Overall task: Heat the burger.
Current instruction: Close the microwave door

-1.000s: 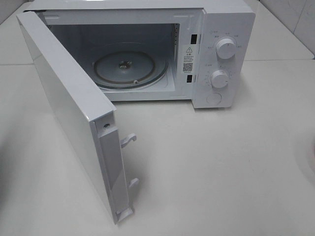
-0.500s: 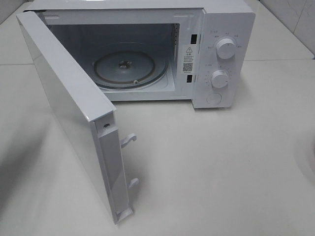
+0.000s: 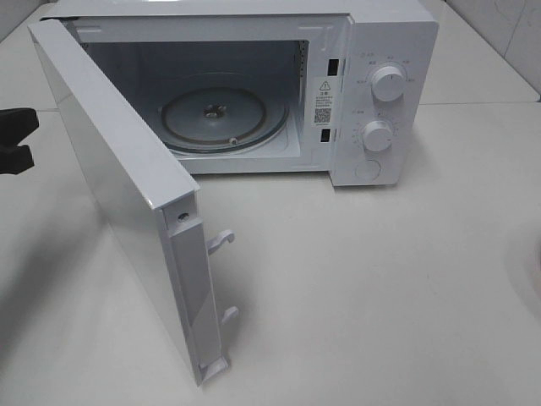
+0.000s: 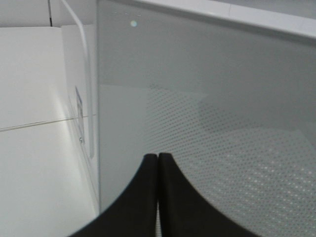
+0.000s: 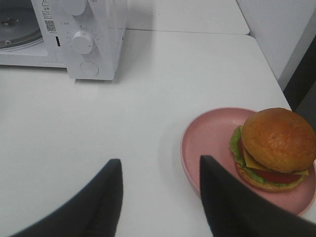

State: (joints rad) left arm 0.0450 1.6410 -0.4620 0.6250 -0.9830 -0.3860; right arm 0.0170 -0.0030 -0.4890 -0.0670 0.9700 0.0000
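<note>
With the right claw [image 5: 160,197] spread empty, a skewed grasp on the round pink plate [image 5: 207,143] could tip the brown-bunned burger [image 5: 274,148] off.

We're looking at a white microwave [image 3: 372,76] with a smooth, slightly glossy plastic-looking shell, and its door [image 3: 118,186] has a shiny pane with a fine dotted mesh behind it, plus a clear glass turntable [image 3: 221,118] inside. The table [image 3: 380,288] is plain white, smooth with a soft sheen, and the pink plate [image 5: 207,143] looks like matt plastic. The burger [image 5: 274,148] has a glossy bun that reads as plastic to us, and both the left claw [image 4: 158,163] and right claw [image 5: 160,190] have matt black fingers.
</note>
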